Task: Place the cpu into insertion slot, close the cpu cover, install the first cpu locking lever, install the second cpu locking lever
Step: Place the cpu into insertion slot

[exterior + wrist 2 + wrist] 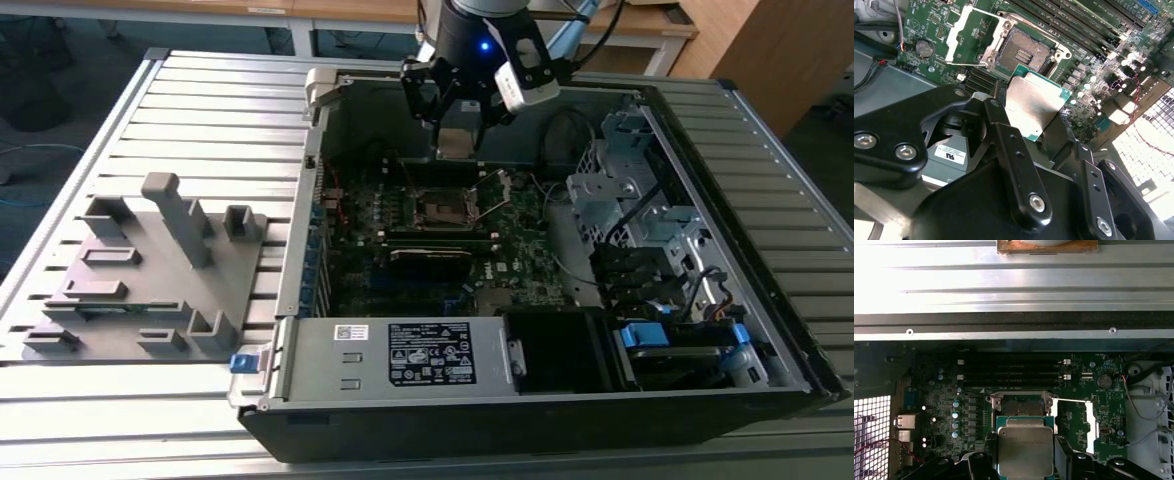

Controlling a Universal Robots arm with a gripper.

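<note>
End effector: the end effector (1025, 461) is closed on the cpu (1025, 446), with a black finger (1000, 107) pressed against each of two opposite edges.
Cpu: it is gripped with its dull silver top facing both wrist cameras – it is not seated and is seen just in front of the socket.
Insertion slot: the insertion slot (1024, 50) is left uncovered, and its dark recessed middle is exposed.
Cpu cover: the cpu cover (955, 36) is swung open and lies to one side of the socket.
Motherboard: the green motherboard (400, 270) is mounted inside an open computer case (747, 215), with long black memory slots (1011, 371) beside the socket.
Table: the case is laid on a slatted metal table (200, 100) – a grey plastic fixture (147, 270) is set at the exterior view's left.
</note>
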